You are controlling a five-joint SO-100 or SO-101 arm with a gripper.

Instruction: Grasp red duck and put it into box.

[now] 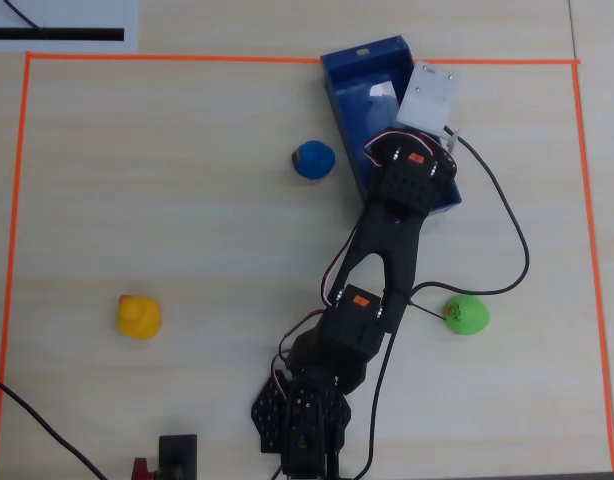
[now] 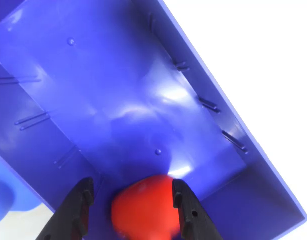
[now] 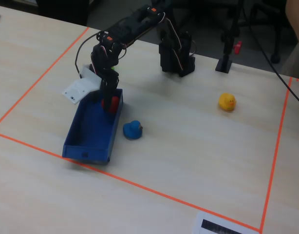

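A pale wooden table edged with orange tape is carrying four ducks: one red duck, one blue duck, one yellow duck, one green duck. The arm is reaching over the box, its gripper standing apart around the red duck inside.

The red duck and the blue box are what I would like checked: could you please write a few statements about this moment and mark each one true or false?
1. The red duck sits between the fingers of the gripper over the inside of the box. True.
2. The blue duck lies inside the box. False: it sits on the table just outside the box.
3. The yellow duck stands apart from the box in the overhead view. True.
4. The green duck is held by the gripper. False: it rests on the table beside the arm.
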